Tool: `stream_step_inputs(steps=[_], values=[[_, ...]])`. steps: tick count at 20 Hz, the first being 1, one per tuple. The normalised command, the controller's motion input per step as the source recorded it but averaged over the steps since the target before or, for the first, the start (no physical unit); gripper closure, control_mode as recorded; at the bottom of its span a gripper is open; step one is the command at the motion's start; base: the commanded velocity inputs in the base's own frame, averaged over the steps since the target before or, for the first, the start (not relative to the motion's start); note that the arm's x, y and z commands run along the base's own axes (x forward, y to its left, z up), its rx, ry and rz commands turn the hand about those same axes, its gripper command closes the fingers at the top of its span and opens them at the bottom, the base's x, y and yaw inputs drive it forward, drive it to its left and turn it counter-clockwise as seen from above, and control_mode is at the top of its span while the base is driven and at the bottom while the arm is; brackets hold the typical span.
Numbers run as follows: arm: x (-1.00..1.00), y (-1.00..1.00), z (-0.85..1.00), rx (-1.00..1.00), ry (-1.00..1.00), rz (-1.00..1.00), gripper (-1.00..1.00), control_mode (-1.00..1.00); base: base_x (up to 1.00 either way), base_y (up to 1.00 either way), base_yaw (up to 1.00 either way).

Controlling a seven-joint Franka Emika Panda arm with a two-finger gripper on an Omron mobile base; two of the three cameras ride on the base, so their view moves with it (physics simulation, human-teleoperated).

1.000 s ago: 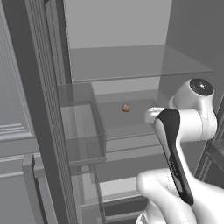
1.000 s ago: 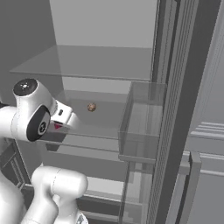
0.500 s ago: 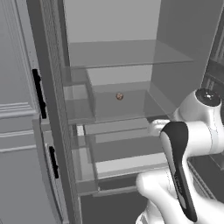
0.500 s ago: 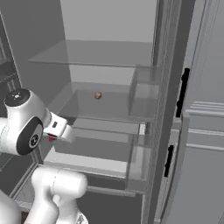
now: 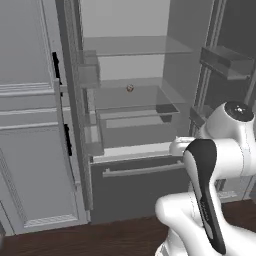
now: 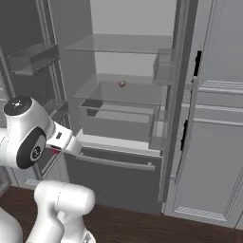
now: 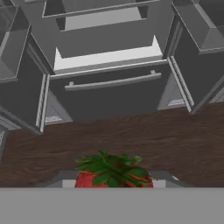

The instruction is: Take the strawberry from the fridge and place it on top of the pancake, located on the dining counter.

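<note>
**Hold the berry softly and turn away slowly**

Your fingers [image 7: 168,177] were closed around the strawberry [image 7: 113,174]. In the hand view, the red berry and its green leaves sat right between them at the bottom. A bit of red also peeked out under the hand in the right base view.

The fridge [image 5: 135,165] stood open in front of you. Its dark bottom drawer [image 7: 109,94] was shut. A small round brown thing [image 5: 130,88] sat alone on a glass shelf, well apart from your hand. It was not your berry, so you could leave it.

I think your job at that moment was to carry the berry to the pancake on the tabletop. Neither one was in the pictures, so you had to go and find them.

The berry was tiny and soft. To do it well, you needed to squeeze just enough and not more. You needed to drive smoothly, with no jerks, over the brown wood floor [image 7: 131,131]. You also needed to stay clear of the open fridge doors.

There were no words, labels or brand names to read anywhere.
</note>
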Motion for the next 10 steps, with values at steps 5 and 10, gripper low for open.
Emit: stream_step_inputs(steps=[5,10], values=[[0.0,0.0,0.0,0.0,0.0,0.0,1.0,1.0,-1.0,0.0,0.27],[0.0,0.0,0.0,0.0,0.0,0.0,1.0,1.0,-0.98,0.0,0.49]])
